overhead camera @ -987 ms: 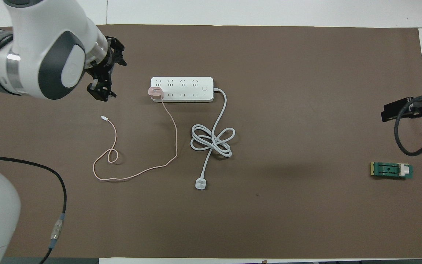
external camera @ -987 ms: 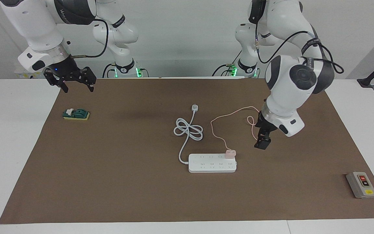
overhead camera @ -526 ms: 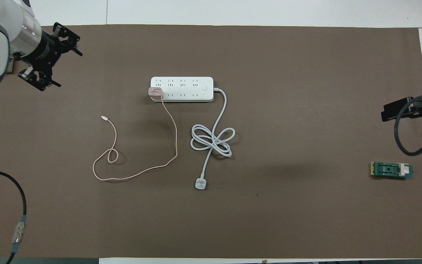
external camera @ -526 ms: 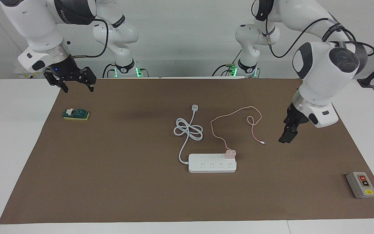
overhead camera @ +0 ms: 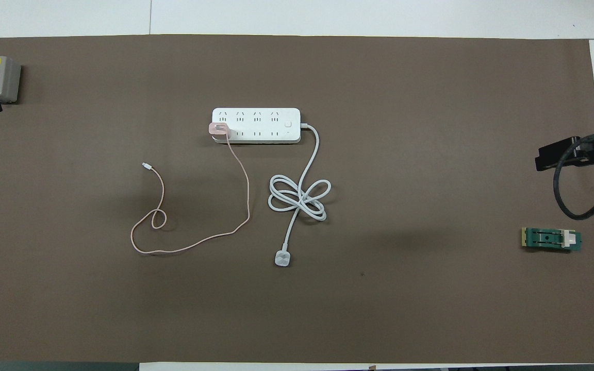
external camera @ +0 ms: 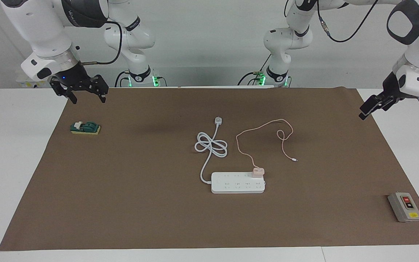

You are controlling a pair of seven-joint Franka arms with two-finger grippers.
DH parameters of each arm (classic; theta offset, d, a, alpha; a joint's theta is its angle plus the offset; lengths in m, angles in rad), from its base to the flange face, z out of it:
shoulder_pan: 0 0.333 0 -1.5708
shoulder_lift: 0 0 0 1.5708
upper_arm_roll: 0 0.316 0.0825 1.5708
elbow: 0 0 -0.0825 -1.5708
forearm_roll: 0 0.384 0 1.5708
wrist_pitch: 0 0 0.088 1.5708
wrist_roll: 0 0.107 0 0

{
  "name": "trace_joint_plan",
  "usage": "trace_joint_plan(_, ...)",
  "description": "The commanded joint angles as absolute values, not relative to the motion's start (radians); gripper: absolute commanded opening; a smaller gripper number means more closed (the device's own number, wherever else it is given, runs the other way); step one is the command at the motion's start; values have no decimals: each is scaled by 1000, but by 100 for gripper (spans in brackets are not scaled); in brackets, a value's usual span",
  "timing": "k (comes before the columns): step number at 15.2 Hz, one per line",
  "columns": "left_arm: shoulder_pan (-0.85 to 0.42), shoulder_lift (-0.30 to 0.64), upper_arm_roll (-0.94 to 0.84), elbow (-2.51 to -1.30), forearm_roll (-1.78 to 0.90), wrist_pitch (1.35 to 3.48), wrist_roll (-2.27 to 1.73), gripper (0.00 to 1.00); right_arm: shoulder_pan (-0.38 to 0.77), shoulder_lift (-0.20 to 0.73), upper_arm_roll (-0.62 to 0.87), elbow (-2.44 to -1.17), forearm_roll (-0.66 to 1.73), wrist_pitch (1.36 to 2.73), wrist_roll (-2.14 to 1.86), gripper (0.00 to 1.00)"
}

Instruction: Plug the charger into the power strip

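— Two claws hang released: right claw (external camera: 84, 91) upper left, left claw (external camera: 376, 103) upper right.
— Charger (external camera: 258, 171)?
— Centre frame, seated in the power strip (external camera: 238, 182). Probably light, rigid; grip its cube sides, not the limp cable.

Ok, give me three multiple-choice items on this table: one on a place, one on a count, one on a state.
1. Where does the charger sit?
A. on the power strip
B. beside the grey switch box
C. in the left gripper
2. How many grippers hold something?
A. two
B. one
C. none
3. The power strip's own white plug is:
A. in a socket
B. lying loose on the brown mat
C. held by the right gripper
Key: 1 A, it stands in the strip's end socket; 2 C, both hang open in the air; 3 B, it rests on the mat.
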State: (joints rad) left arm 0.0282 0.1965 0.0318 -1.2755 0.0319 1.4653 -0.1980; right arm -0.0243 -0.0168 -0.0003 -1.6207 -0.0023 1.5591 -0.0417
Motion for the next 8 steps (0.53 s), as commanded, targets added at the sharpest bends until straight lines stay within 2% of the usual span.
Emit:
trace_joint_plan(1,58,100,17,-1388,45,1465,-114,100,-34,-35,6,-1638,15,1562,-35,100)
trace_joint_plan(5,49,-3,12,-1569,41,1581,-106,100,-34,-35,6,-1638,15,1562,-35,100)
trace_joint_plan(8,57,0,-38,-1585,43,1594,-101,100,-34,-35,6,-1638,15,1562,-35,100)
